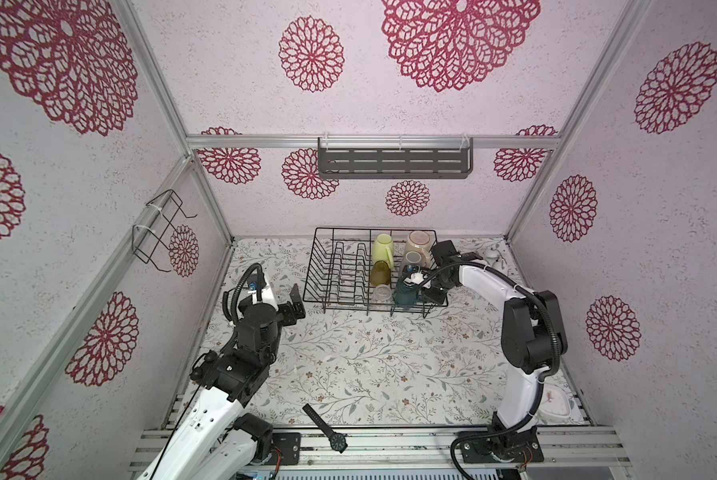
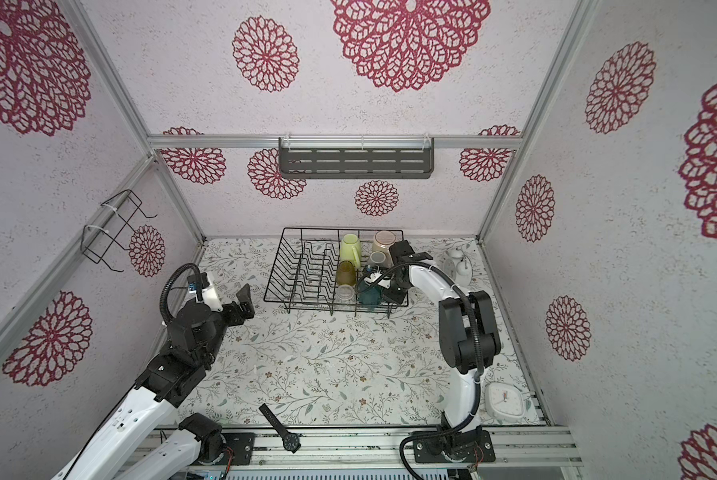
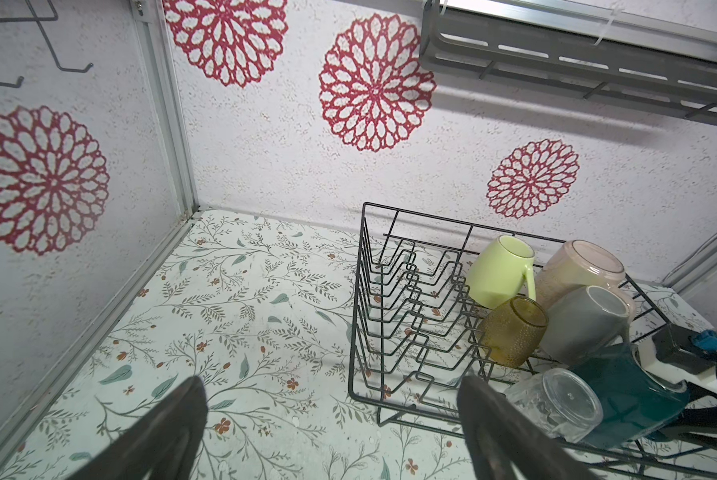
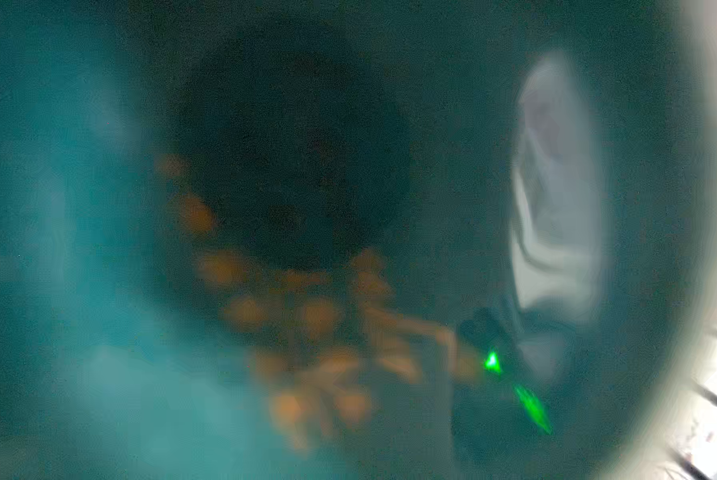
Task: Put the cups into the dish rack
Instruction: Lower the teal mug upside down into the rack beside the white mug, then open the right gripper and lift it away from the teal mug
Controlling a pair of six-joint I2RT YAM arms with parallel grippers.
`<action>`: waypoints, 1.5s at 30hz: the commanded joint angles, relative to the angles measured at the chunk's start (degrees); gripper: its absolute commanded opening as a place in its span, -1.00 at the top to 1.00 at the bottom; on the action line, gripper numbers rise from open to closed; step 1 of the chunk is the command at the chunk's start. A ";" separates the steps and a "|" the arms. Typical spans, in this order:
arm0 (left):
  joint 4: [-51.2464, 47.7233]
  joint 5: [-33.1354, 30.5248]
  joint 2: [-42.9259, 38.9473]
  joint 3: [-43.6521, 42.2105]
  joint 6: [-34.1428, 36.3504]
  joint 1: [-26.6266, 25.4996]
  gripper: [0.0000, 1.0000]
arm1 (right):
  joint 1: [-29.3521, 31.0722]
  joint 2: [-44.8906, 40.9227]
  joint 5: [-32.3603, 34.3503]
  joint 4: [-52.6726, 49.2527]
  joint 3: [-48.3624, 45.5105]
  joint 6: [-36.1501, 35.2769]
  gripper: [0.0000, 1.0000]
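The dish rack (image 1: 319, 266) stands at the back of the table, seen in both top views. Its right part holds a pale yellow-green mug (image 1: 383, 247), a pink mug (image 1: 419, 243), a grey mug (image 1: 415, 261), an amber tumbler (image 1: 380, 273), a small clear glass (image 1: 382, 293) and a dark teal mug (image 1: 406, 294), all tipped over. My right gripper (image 1: 422, 291) is at the teal mug, its jaws hidden. The right wrist view is filled by the teal mug's outside (image 4: 306, 166). My left gripper (image 1: 297, 302) hangs open and empty left of the rack (image 3: 363, 249).
A black wristwatch (image 1: 325, 428) lies at the table's front edge. A white clock (image 2: 504, 401) sits front right behind my right arm. White bottles (image 2: 458, 266) stand back right. A slotted shelf (image 1: 394, 160) and a wire holder (image 1: 157, 232) hang on the walls.
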 commanded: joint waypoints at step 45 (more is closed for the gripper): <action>-3.86 -2.28 4.08 4.07 -2.97 0.90 -0.95 | -3.43 -14.81 2.64 3.53 -5.18 8.65 0.12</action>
